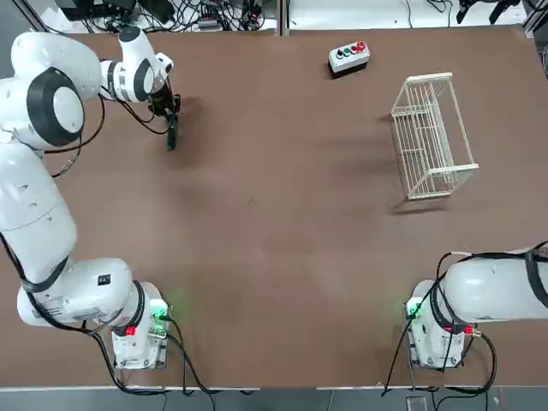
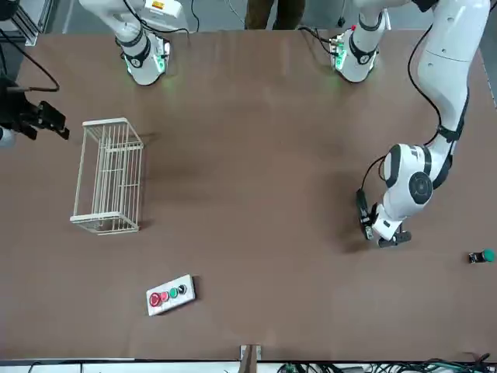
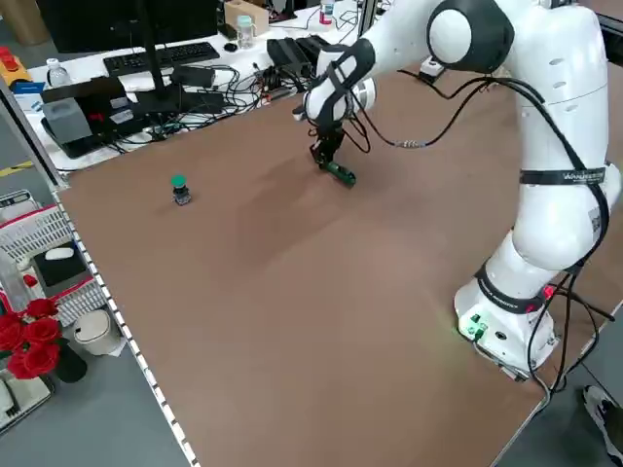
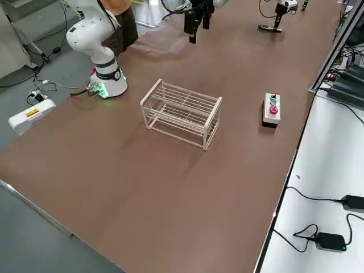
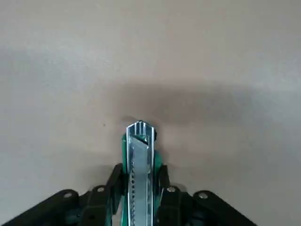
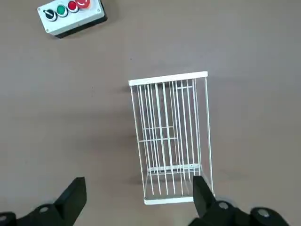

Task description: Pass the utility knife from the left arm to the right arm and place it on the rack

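- The left gripper is down at the far left part of the table, its two fingers clenched on the utility knife – the wrist view shows the green-and-silver body pinched between the black pads, with the ridged end sticking out past them towards the tabletop
- In the top view the knife shows as a slim dark stick just below the gripper, lifted off the table
- The grip sits near one end, which by my reading leaves a free length for the other arm to take – a sensible hold for a handover
- The right gripper hangs high with its jaws spread wide and nothing between them; it looks down on the rack from off to one side and is ready to receive
- The rack, white wire, stands with nothing in it on the robot's right side of the table, well apart from the knife
- A grey button box lies near the far edge, and a small green-topped object stands off to the left; neither is in the way
- Judged from this, the pick-up grasp and the lift are made, while the pass and the placing are not yet done
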